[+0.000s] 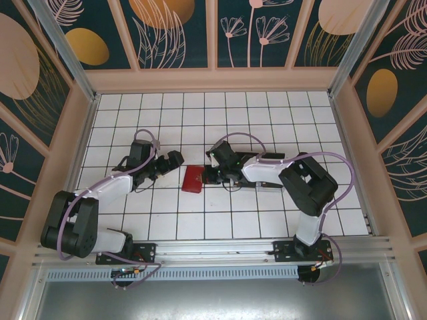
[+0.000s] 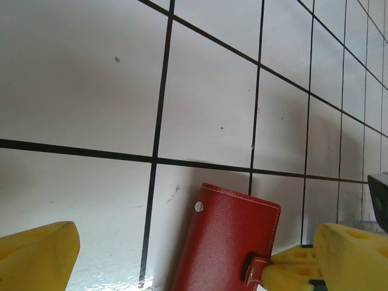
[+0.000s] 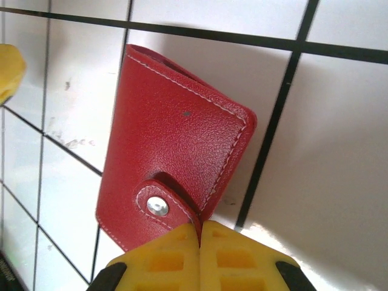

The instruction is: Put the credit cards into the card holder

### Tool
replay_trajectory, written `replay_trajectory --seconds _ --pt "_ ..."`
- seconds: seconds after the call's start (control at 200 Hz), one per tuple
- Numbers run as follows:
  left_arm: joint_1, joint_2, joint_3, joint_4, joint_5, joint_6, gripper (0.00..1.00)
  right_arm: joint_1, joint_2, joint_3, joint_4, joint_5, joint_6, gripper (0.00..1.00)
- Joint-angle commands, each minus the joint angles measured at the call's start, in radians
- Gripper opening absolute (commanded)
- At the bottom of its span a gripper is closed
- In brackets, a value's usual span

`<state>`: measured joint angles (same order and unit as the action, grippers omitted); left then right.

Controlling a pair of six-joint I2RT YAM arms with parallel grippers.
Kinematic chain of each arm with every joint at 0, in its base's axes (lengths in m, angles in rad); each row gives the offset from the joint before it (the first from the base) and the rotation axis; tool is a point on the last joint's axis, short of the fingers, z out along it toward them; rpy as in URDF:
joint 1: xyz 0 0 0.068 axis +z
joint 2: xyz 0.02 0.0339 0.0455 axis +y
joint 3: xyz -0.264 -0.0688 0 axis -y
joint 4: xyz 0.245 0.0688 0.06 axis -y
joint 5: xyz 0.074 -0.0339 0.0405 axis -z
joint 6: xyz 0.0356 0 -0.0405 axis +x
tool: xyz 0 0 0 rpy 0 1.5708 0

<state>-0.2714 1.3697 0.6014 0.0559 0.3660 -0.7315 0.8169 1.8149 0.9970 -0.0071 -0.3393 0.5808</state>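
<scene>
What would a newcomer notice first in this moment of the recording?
The red card holder stands out at the middle of the white tiled table, closed, with its snap tab fastened. The right jaws, faced with yellow pads, are shut on its edge beside that tab. The left jaws stand wide open just to its left.
</scene>
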Motion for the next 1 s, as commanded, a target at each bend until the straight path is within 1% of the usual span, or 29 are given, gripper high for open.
replay_trajectory --seconds 0.0,0.22,0.545,0.706,0.861,0.996 --pt "-0.010 -0.007 -0.012 0.049 0.030 -0.025 0.99 -0.004 -0.062 0.003 0.022 -0.040 -0.014 0.00" --pt "-0.016 -0.005 -0.019 0.130 0.064 -0.070 0.99 -0.014 -0.128 -0.015 0.061 -0.080 0.017 0.00" --pt "-0.024 -0.004 -0.060 0.381 0.152 -0.207 0.98 -0.021 -0.173 -0.023 0.122 -0.131 0.057 0.00" --pt "-0.027 0.002 -0.073 0.469 0.189 -0.255 0.93 -0.025 -0.171 -0.025 0.140 -0.142 0.066 0.00" --pt "-0.027 0.010 -0.097 0.531 0.209 -0.280 0.83 -0.027 -0.177 -0.037 0.151 -0.145 0.071 0.00" --pt "-0.028 0.017 -0.115 0.561 0.218 -0.287 0.76 -0.031 -0.179 -0.051 0.165 -0.151 0.077 0.00"
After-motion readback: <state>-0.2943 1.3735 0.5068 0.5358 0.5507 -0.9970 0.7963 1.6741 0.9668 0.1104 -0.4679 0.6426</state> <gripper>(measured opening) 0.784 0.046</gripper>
